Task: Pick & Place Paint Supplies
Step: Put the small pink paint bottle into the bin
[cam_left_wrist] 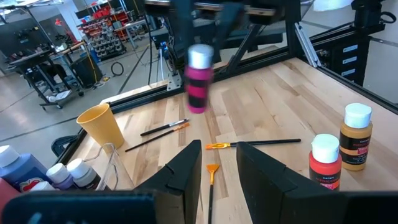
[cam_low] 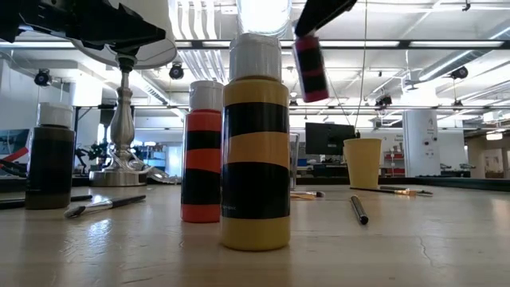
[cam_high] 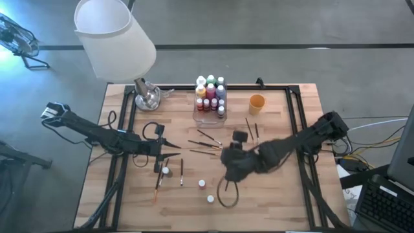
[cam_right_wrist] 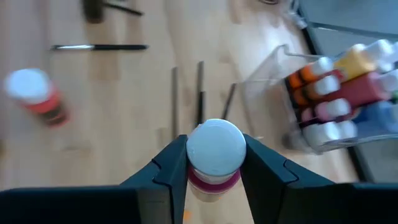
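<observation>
a pink paint bottle point(cam_right_wrist: 214, 155) with a white cap is clamped at its neck between the two fingers of the right end effector point(cam_right_wrist: 214, 163), held clear above the wooden surface point(cam_high: 272, 200); in the low view it hangs high over the other bottles point(cam_low: 310, 68). the right arm reaches in over the middle of the surface point(cam_high: 238, 160). below it lie several thin dark-handled paintbrushes point(cam_high: 206, 144). nearer the front edge stand a yellow bottle point(cam_low: 255, 143) and a red bottle point(cam_low: 202, 153), close together. at the back, a clear plastic box point(cam_high: 210, 103) holds a cluster of bottles, with a small orange cup point(cam_high: 257, 103) just beside it. the left end effector point(cam_left_wrist: 214, 165) waits raised at the left side of the surface, its fingers apart with a narrow gap and nothing between them. a lamp point(cam_high: 116, 40) stands at the back left corner.
</observation>
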`<state>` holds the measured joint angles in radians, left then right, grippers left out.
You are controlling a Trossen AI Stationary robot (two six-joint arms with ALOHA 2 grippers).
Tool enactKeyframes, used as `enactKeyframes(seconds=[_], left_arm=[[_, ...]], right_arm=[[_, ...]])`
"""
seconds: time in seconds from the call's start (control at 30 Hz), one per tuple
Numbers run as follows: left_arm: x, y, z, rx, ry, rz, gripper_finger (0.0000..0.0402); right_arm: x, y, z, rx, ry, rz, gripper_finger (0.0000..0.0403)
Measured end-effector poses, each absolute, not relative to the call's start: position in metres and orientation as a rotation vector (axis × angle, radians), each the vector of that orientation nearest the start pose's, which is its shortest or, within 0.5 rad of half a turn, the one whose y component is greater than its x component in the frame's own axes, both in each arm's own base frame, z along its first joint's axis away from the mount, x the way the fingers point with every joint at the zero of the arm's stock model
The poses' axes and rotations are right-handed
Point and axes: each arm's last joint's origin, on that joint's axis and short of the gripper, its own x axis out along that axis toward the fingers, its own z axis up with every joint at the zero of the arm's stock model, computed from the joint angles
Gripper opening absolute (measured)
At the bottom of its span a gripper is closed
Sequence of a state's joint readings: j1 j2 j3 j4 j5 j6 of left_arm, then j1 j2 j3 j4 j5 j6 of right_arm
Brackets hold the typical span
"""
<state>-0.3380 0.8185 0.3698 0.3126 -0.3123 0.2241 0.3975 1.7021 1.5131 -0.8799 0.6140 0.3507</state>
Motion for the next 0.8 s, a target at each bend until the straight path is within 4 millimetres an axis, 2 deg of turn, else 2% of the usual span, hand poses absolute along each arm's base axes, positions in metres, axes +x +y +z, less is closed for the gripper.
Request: enactKeyframes(seconds=[0.33,0.5,0.63,0.8], left_arm=[[0.173,-0.052,0.229,0.273,0.144,-0.042,0.0108],[0.174,-0.052,0.229,0.274,0.146,-0.042,0.0108],[0.173,-0.051,0.229,0.275,0.149,-0.042,0.0108],[0.173,-0.051,0.228,0.276,0.151,-0.042,0.0108]], right_arm=[[0.341,0.056,0.329,-0.176,0.773,-0.357,0.0122],[0.347,0.021,0.34,-0.156,0.704,-0.308,0.0112],[0.352,-0.007,0.339,-0.12,0.639,-0.247,0.0113],[0.353,-0.037,0.326,-0.102,0.627,-0.284,0.012]])
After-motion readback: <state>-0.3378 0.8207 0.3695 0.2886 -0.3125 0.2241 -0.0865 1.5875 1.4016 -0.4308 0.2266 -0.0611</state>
